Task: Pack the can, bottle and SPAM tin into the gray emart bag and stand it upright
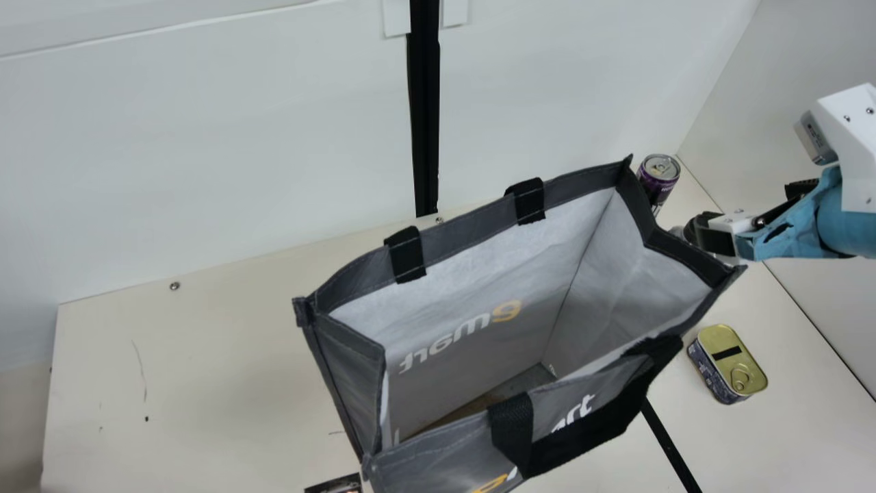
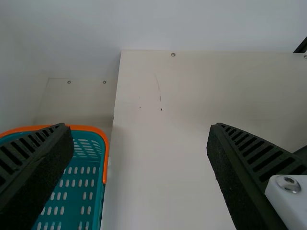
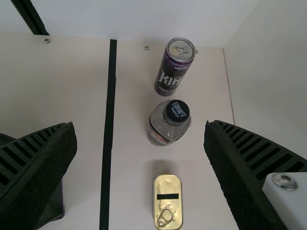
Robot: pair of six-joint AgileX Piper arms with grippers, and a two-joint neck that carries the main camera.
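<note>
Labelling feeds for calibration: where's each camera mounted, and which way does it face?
Main view: on the neck, slanting down into the bag; right arm shows at right.
Left wrist view: left wrist, slanting down past left gripper's open fingers at table, teal basket.
Right wrist view: right wrist, slanting down past right gripper's open fingers at can, bottle, tin.
Main and right wrist views share can and tin.

Soft, even light brightens the table [image 1: 205, 363] and falls from above into the bag [image 1: 479, 287], whose inside darkens toward its bottom. Small glints sit on the lids of the can [image 1: 659, 177] and tin [image 1: 729, 363]. Faint, soft-edged shadows lie right of the basket [image 2: 104, 148] and on the tin's far side.
</note>
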